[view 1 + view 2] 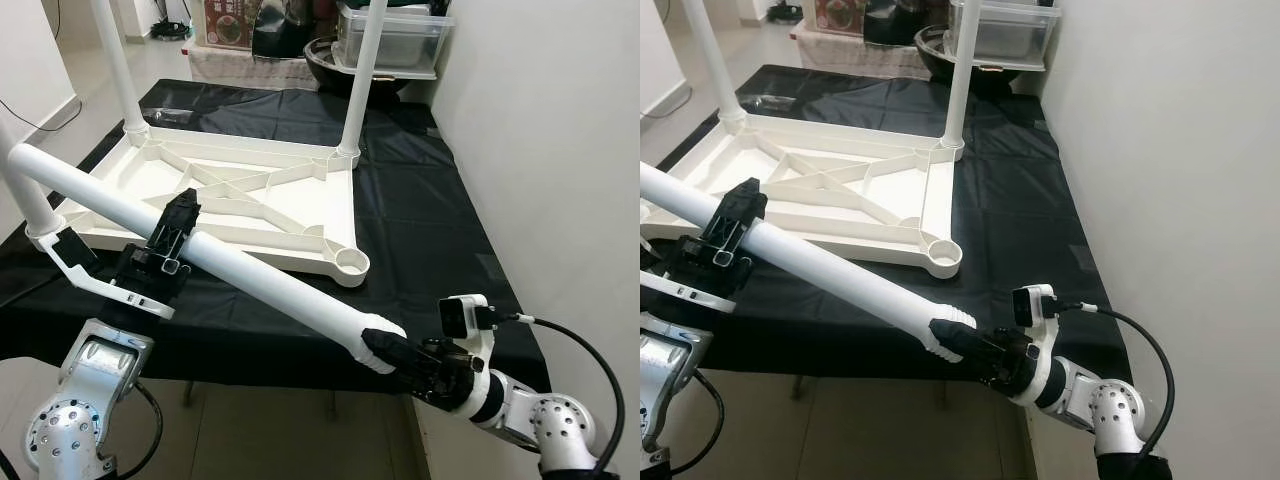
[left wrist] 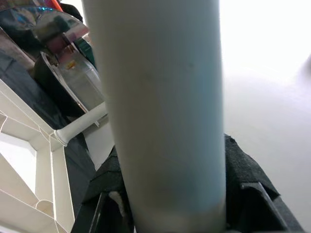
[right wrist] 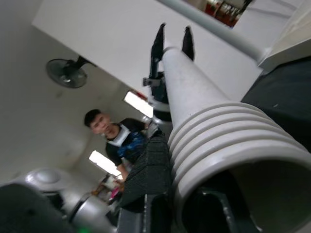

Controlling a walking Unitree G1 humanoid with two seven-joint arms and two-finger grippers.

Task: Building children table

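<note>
No legible text, labels, brands or numbers. A red-brown box (image 1: 228,22) at the far end beyond the bench carries printing, too small and blurred to read. White table parts, black cloth and robot arms bear no readable marks.

the tabletop (image 1: 420,230) is seen from above by both eye views, facing forward and down. the white leg (image 2: 160,121) is viewed very closely, lengthwise, by each wrist camera.
</note>
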